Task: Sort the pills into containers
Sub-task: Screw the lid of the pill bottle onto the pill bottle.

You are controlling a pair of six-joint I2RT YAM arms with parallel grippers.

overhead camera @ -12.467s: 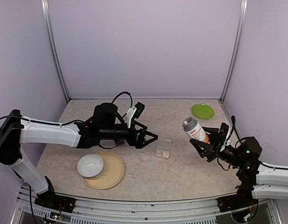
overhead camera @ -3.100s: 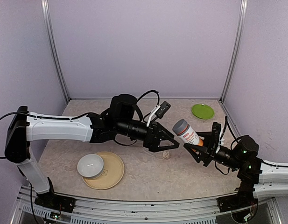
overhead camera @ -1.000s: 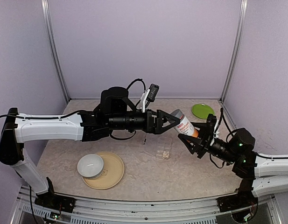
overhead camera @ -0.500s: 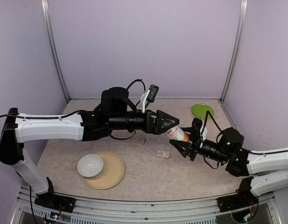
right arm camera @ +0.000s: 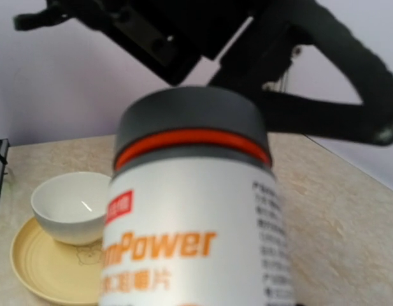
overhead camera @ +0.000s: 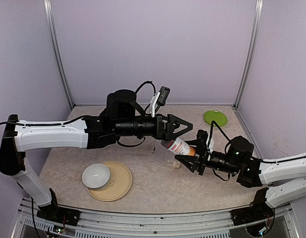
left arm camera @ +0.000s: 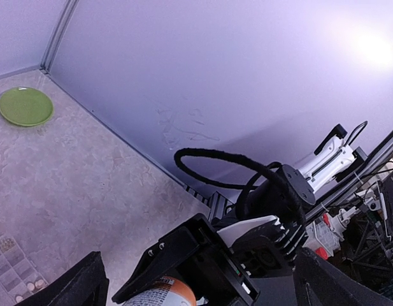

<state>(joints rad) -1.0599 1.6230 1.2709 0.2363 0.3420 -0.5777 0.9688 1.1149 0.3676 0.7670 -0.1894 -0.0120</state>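
My right gripper (overhead camera: 193,150) is shut on the orange-labelled bottle (overhead camera: 180,147) and holds it tilted, grey cap to the left, above the clear pill box (overhead camera: 168,159). The bottle fills the right wrist view (right arm camera: 190,217), its cap (right arm camera: 191,118) on; my own fingers are hidden behind it. A small cluster of whitish pills (overhead camera: 176,165) lies in one compartment at the box's near right. My left gripper (overhead camera: 181,128) is open, just above the cap and apart from it. The left wrist view shows the box (left arm camera: 6,271), the pills (left arm camera: 27,296) and the bottle's orange end (left arm camera: 163,294).
A white bowl (overhead camera: 96,176) sits on a tan plate (overhead camera: 118,183) at the front left, both also in the right wrist view, the bowl (right arm camera: 72,204) on the plate (right arm camera: 40,268). A green dish (overhead camera: 215,118) lies at the back right, and in the left wrist view (left arm camera: 25,106).
My right arm has moved left and down with the bottle, now tipped flatter over the pill box. My left gripper's jaws, near the cap before, now stand wide apart above it.
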